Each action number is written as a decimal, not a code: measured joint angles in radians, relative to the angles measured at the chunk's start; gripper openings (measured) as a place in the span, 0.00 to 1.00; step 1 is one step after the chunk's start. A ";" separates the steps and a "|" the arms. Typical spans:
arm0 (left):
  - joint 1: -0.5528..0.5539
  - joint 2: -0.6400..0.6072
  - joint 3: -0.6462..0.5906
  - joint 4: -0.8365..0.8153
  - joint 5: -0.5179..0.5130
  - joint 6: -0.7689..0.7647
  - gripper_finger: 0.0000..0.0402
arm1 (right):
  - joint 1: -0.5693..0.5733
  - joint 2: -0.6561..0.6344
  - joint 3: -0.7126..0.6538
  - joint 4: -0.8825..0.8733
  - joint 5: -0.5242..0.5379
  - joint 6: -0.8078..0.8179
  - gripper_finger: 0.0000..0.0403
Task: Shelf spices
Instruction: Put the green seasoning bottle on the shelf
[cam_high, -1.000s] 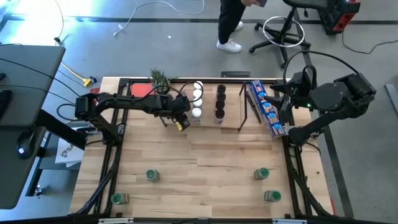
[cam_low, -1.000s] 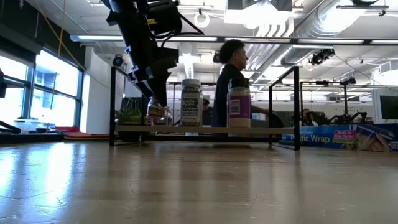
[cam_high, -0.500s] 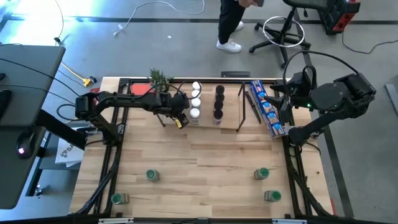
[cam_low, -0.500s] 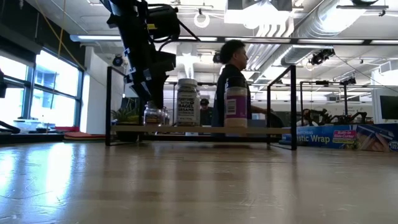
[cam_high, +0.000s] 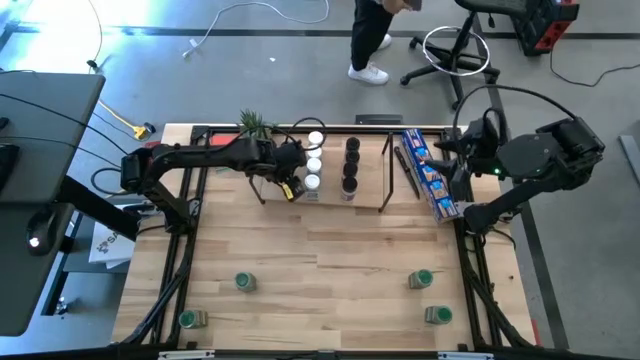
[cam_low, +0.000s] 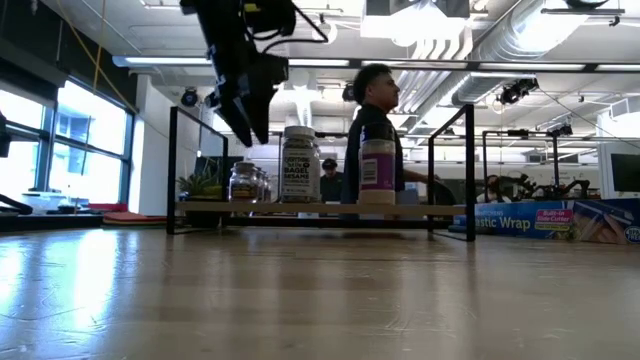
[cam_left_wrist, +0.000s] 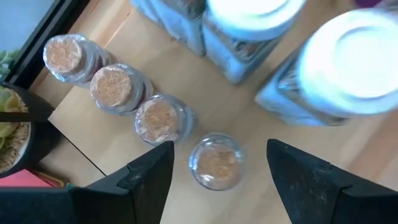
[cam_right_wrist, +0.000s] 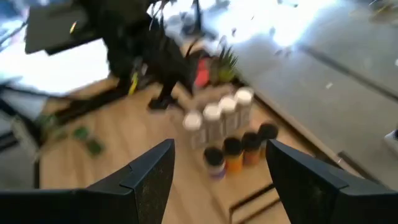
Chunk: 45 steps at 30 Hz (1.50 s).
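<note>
The shelf (cam_high: 372, 178) is a light-wood rack with a black wire frame at the table's far middle. On it stand white-lidded jars (cam_high: 313, 160), black-lidded jars (cam_high: 350, 165) and a row of brownish cork-lidded jars (cam_left_wrist: 115, 87). My left gripper (cam_left_wrist: 217, 149) hangs open above the end cork jar (cam_left_wrist: 216, 163), a finger to each side and clear of it (cam_low: 250, 125). That jar stands upright on the shelf board (cam_low: 320, 208). Several green-lidded jars (cam_high: 245, 282) (cam_high: 420, 279) lie on the near half of the table. My right gripper (cam_right_wrist: 221, 149) waits open by the table's far right corner (cam_high: 462, 150).
A long blue printed box (cam_high: 428, 172) lies just right of the shelf. A small green plant (cam_high: 255, 125) stands at the shelf's far left corner. Two more green-lidded jars (cam_high: 187, 318) (cam_high: 437, 315) lie near the table's near edge. A person stands beyond the table (cam_low: 372, 120).
My left gripper has risen from the cork jar on the shelf's left part and now hangs clear above it; the jar stays standing on the shelf. The shelf with its jars has slid a little toward the table's left edge.
</note>
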 joint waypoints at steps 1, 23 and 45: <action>-0.003 0.000 0.018 -0.014 0.006 -0.006 0.63 | 0.000 0.000 0.000 -0.017 -0.036 -0.004 0.62; -0.189 -0.035 0.297 -0.164 -0.034 -0.122 0.61 | 0.321 0.036 -0.765 0.309 -0.852 0.356 0.62; -0.259 -0.038 0.297 -0.223 -0.032 -0.041 0.61 | 0.296 0.222 -0.782 0.236 -0.795 1.321 0.79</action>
